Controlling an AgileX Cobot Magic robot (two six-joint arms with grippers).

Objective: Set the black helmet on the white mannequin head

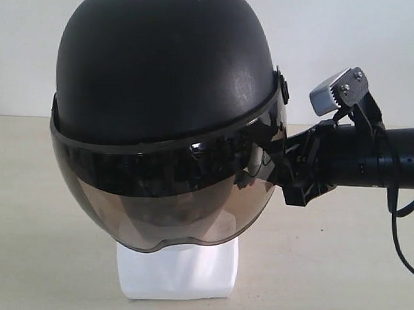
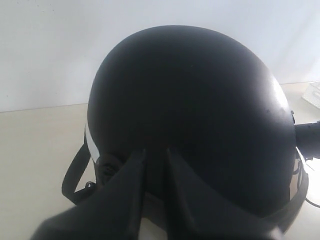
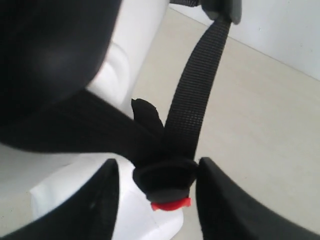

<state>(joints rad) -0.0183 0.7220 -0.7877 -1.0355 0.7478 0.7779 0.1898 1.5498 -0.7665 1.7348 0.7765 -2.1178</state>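
The smoky visor (image 1: 157, 194) is facing the exterior camera, curving down over the face of the white mannequin head (image 1: 178, 270), whose squarish base is standing on the tabletop (image 1: 38, 244). The black helmet (image 1: 170, 64) is sitting on that head, covering everything above the neck. At the helmet's side, the right gripper (image 3: 159, 164) is reaching in with jaws spread, bracketing the black buckle (image 3: 165, 180) hanging on the chin strap (image 3: 195, 95). The left gripper (image 2: 156, 152) is held back, clear of the helmet, fingers (image 2: 132, 190) nearly together. A pale wall (image 1: 370, 38) is standing behind.
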